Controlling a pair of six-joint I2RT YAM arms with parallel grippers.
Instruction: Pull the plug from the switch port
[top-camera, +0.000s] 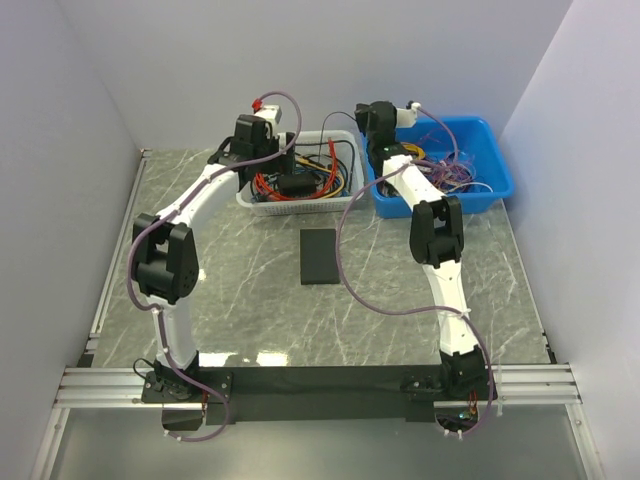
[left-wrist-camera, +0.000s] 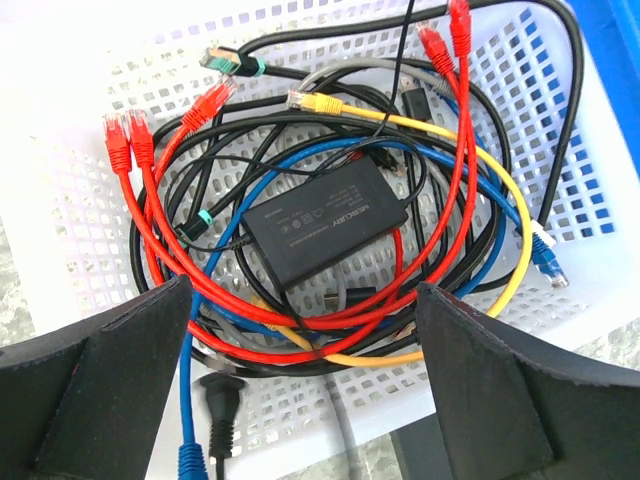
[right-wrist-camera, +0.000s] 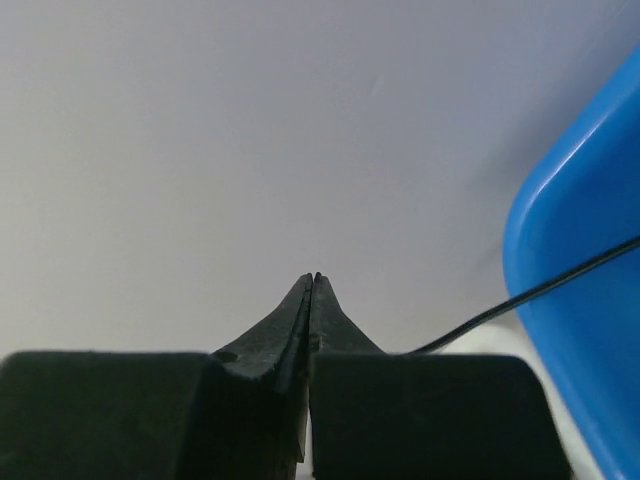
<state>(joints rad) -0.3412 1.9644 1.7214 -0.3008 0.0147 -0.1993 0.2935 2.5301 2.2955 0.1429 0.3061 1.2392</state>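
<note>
The switch (top-camera: 318, 256) is a flat matte-black box lying on the table in front of the white mesh basket (top-camera: 300, 208). No cable shows on it from above, and its ports and the plug are hidden. My left gripper (left-wrist-camera: 302, 290) hangs open over the basket (left-wrist-camera: 90, 240), above a tangle of red, blue, yellow and black cables and a smaller black box (left-wrist-camera: 325, 220) marked MERCURY. It holds nothing. My right gripper (right-wrist-camera: 314, 278) is shut on nothing and points at the bare wall beside the blue bin (right-wrist-camera: 580, 300). In the top view it sits high at the back (top-camera: 368, 115).
The blue bin (top-camera: 495, 170) at the back right holds more loose cables. A thin black cable (right-wrist-camera: 540, 290) runs over its rim. A black power plug (left-wrist-camera: 218, 400) lies in the basket's near corner. Grey walls close the table on three sides.
</note>
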